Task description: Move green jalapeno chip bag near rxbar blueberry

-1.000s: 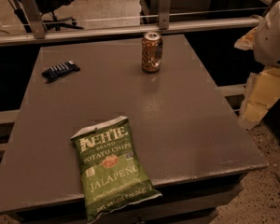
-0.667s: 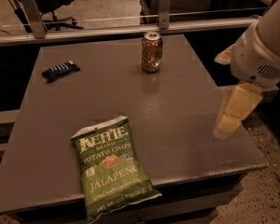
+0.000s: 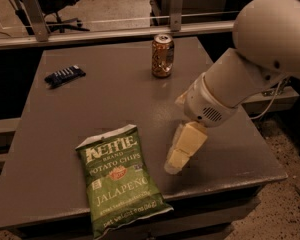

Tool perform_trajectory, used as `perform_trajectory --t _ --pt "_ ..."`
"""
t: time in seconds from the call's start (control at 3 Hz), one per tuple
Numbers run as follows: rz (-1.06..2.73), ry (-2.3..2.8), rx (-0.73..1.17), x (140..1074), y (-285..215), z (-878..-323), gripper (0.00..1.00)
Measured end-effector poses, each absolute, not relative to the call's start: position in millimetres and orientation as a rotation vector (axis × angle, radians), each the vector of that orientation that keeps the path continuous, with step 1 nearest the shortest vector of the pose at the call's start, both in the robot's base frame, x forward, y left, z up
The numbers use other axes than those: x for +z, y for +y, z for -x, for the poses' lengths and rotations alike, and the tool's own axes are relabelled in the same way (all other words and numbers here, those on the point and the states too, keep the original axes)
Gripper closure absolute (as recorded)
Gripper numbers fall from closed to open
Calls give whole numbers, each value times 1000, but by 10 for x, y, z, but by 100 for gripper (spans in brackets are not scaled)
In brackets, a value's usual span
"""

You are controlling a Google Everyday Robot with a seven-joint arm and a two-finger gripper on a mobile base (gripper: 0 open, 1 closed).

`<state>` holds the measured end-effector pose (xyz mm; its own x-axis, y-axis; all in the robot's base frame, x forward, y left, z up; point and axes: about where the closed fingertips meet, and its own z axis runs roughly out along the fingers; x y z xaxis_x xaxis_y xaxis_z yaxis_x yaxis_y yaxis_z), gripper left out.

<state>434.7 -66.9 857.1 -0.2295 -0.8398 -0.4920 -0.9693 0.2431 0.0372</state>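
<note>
The green jalapeno chip bag [image 3: 119,178] lies flat at the front of the grey table [image 3: 110,99], its lower end reaching the front edge. The rxbar blueberry [image 3: 65,75], a small dark wrapper with white stripes, lies at the far left of the table. My gripper [image 3: 179,154] hangs from the white arm [image 3: 250,69] that reaches in from the right. It points down over the table just right of the bag's upper half, apart from the bag.
An orange-brown drink can [image 3: 162,55] stands upright at the back middle of the table. A metal rail [image 3: 115,31] runs behind the table. An office chair [image 3: 60,4] stands on the floor at the back left.
My arm has swung in from the right edge of the table toward the left, and the gripper has come down close to the right side of the chip bag. The objects have not moved.
</note>
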Motion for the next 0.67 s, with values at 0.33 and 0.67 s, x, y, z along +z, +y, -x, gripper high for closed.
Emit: perform_trajectory --t 0.33,0.67 --pt "1633 2145 649 8345 -285 -4304 0" --pt "1625 2135 767 8305 3 -4279 0"
